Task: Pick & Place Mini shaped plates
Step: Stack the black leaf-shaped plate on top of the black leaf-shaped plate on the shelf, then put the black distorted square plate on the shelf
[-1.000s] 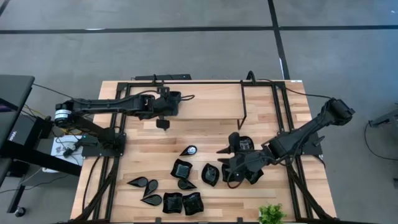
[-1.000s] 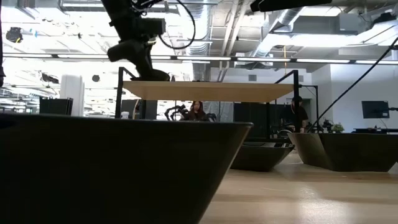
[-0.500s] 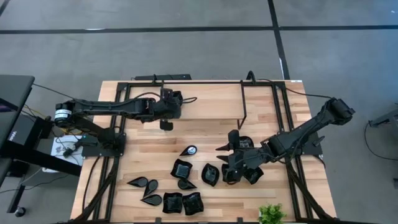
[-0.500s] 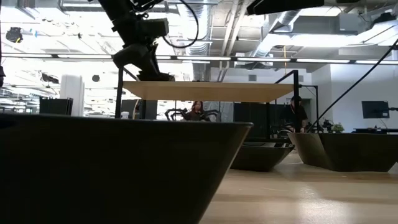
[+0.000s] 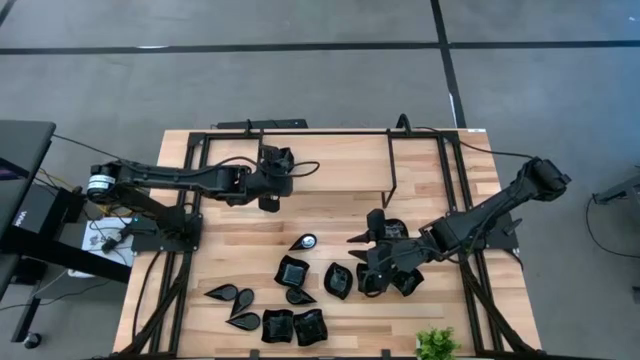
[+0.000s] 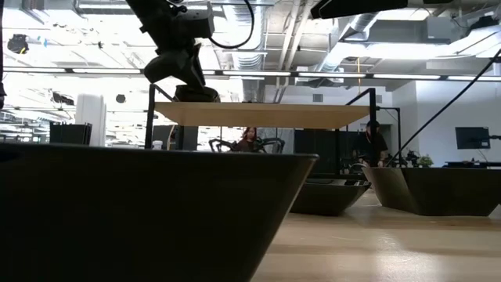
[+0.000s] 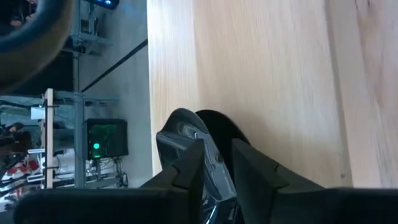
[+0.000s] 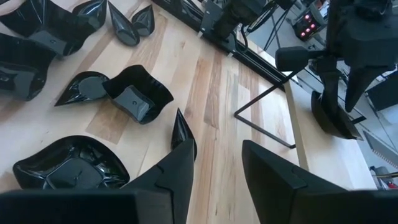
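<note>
The left tool point(image 5: 268, 199) has barely moved over the raised shelf point(image 5: 340, 165), and its fingers have parted around the plate point(image 7: 208, 134) there. The right tool point(image 5: 368, 272) has barely shifted over the desk's plates.

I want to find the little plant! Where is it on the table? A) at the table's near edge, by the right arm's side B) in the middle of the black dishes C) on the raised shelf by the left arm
A: the small green plant sits alone at the table edge, apart from the black dishes.
</note>
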`<action>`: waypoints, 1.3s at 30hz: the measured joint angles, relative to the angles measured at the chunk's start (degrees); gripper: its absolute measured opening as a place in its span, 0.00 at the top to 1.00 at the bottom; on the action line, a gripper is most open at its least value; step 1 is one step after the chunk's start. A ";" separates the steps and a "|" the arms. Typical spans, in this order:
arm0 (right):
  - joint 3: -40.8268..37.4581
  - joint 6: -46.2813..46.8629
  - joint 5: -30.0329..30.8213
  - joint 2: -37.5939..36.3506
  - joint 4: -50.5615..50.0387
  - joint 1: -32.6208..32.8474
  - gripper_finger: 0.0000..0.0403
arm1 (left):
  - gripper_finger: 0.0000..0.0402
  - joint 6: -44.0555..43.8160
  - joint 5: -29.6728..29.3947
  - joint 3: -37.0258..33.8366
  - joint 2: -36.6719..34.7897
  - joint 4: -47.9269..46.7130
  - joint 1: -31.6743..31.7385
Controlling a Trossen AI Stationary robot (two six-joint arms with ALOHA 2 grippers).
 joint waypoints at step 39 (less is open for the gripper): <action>0.00 11.40 -0.09 1.78 0.37 -4.77 0.68 | 0.67 -47.81 19.91 -5.27 0.00 17.41 -33.41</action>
